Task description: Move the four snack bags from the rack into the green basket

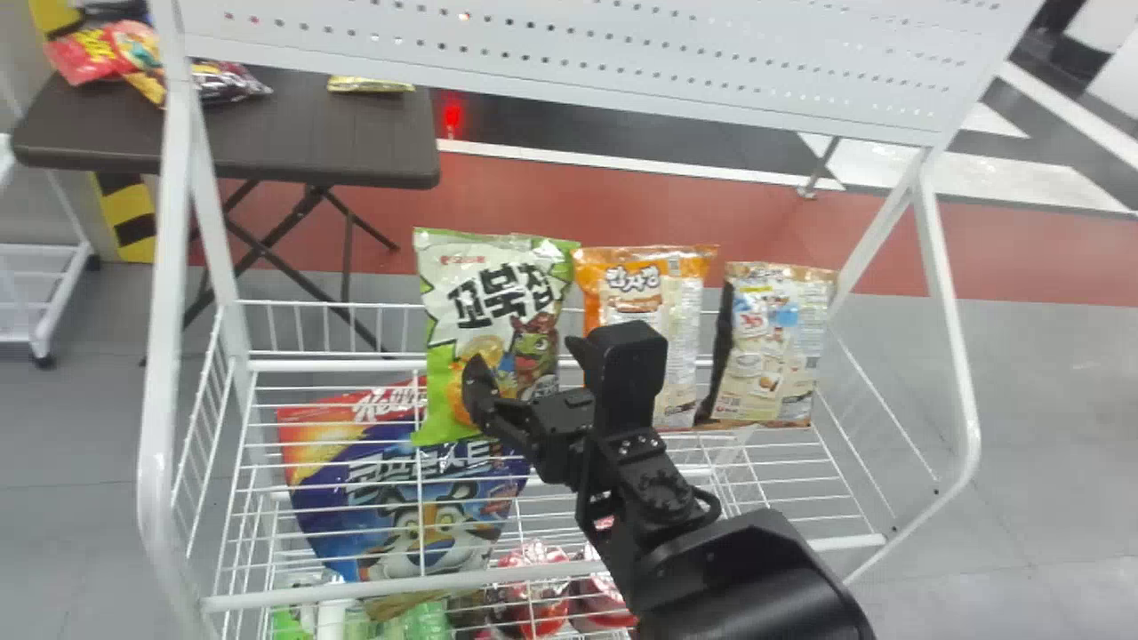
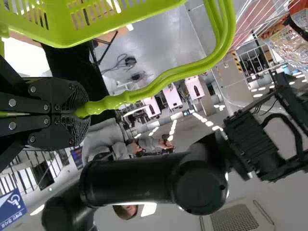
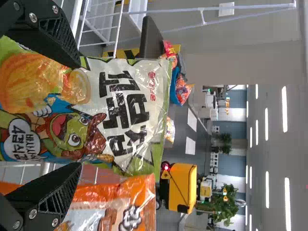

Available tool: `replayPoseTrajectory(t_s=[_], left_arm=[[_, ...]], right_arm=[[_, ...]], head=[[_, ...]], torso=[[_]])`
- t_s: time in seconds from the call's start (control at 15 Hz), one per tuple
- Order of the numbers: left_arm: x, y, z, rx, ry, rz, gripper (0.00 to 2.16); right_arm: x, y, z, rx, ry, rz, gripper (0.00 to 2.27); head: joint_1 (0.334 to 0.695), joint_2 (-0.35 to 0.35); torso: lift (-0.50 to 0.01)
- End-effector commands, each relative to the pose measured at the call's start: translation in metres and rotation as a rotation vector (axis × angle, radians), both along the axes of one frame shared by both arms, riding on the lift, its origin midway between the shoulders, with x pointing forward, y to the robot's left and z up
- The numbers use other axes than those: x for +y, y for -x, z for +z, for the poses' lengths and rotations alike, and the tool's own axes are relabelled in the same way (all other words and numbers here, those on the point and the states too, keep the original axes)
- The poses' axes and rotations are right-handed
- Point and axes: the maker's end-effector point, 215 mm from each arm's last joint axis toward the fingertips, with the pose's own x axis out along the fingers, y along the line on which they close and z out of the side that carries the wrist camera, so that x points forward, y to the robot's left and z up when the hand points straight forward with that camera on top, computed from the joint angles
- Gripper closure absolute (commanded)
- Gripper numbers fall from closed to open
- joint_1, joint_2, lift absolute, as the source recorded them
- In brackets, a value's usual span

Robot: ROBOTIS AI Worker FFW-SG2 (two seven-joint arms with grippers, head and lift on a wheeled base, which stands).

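Three snack bags stand side by side in the white wire rack (image 1: 391, 588): one green bag (image 1: 493, 311), one orange bag (image 1: 680, 356) and one beige bag (image 1: 778, 347). One big blue bag (image 1: 418, 516) is lower down, behind the front wires of the rack. The right gripper (image 1: 526, 356) is at the green bag, its two fingers wide apart, one toward each side edge — if they touch the bag, I cannot tell. Nothing is gripped between them.

The left gripper (image 2: 72, 113) has its two fingers closed on the handle (image 2: 159, 83) of the one green basket (image 2: 110, 21). Behind the rack there is one dark table (image 1: 302, 133), with one yellow packet (image 1: 369, 84) and a group of other packets (image 1: 84, 55) — these overlap too much for counting.
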Motion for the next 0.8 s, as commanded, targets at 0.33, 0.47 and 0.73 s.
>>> replayPoseTrajectory(t_s=[0.33, 0.47, 0.73], left_arm=[[0.002, -0.005, 0.000, -0.002, 0.002, -0.002, 1.49], [0.002, -0.005, -0.001, 0.000, 0.002, -0.002, 1.48], [0.002, -0.006, -0.001, 0.001, 0.003, 0.002, 1.49]], right_arm=[[0.014, -0.024, -0.018, 0.062, 0.055, 0.029, 1.48], [0.018, -0.026, -0.019, 0.074, 0.052, 0.039, 2.07], [0.021, -0.017, -0.019, 0.066, 0.043, 0.065, 2.24]], head=[[0.695, -0.232], [0.695, -0.226], [0.695, -0.215]], torso=[[0.000], [0.000], [0.000]])
